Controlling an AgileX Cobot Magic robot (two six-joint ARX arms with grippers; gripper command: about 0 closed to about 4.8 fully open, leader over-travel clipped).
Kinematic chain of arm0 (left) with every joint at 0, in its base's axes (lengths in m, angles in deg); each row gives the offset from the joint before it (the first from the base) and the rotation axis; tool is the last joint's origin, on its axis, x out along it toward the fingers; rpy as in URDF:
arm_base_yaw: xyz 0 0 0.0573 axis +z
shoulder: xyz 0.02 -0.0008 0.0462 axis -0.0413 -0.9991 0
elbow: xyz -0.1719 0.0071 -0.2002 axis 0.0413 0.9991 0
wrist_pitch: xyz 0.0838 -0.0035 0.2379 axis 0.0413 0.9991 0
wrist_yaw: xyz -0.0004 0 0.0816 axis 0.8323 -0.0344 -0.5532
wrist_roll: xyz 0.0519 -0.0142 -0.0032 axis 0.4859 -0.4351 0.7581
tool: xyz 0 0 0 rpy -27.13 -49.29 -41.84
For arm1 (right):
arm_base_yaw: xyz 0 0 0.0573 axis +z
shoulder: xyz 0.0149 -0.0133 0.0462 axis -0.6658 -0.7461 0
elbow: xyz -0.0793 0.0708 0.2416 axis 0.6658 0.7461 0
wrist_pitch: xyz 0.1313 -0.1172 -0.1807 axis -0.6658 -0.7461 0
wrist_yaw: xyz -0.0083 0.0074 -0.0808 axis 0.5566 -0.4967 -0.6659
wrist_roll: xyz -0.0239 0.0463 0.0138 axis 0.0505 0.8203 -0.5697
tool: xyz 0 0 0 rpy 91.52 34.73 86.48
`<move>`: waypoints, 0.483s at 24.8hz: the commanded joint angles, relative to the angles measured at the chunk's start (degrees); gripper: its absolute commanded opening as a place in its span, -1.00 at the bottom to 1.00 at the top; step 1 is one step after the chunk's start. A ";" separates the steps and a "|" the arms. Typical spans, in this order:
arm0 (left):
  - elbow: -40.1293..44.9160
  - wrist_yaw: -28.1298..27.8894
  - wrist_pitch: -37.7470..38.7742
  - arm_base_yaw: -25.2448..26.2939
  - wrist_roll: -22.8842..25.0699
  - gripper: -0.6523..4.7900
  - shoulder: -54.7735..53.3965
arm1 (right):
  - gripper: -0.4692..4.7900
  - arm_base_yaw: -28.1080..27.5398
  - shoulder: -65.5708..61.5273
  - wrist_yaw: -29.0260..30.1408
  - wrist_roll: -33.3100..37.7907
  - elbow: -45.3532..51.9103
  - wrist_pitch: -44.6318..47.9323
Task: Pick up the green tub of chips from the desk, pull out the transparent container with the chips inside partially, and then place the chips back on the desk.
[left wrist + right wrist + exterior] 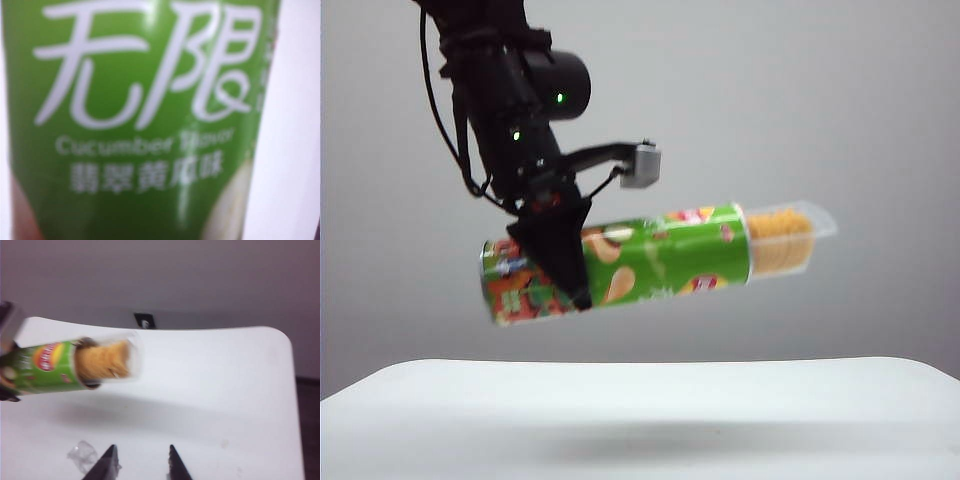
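One arm carries the load: my left gripper (563, 262) is clamped around the green tub of chips (620, 265), held level well above the desk (640, 400) so the tray can slide freely. At the tub's three o'clock end the transparent container (790, 238) sticks partly out, the chips (778, 240) visible inside. My right gripper (141, 462) hangs released and empty, well clear, with only a clear scrap (82, 456) near its fingertips.

Bright green tub of chips (660, 260) with white lettering, red-orange artwork at one end; orange-yellow chips (779, 241); white counter (640, 420); black left gripper (560, 250), black right gripper (141, 465).
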 commanded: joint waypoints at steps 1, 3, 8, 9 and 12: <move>1.01 0.61 -1.36 0.46 -0.22 0.32 -1.53 | -0.34 4.20 0.90 -5.84 0.79 2.25 4.09; 1.49 0.59 -1.38 0.46 -0.22 0.32 -3.04 | -0.34 5.18 1.05 -5.60 0.66 3.63 5.97; 3.19 0.44 -2.25 0.48 -0.09 0.25 -4.85 | -0.34 5.22 1.07 -5.53 0.63 7.15 10.12; 3.19 0.42 -2.38 0.48 -0.04 0.24 -5.35 | -0.34 5.22 1.07 -5.20 0.63 7.76 10.73; 3.19 0.61 -2.47 0.48 -0.11 0.24 -6.67 | -0.34 5.22 1.07 -2.47 0.63 9.79 12.90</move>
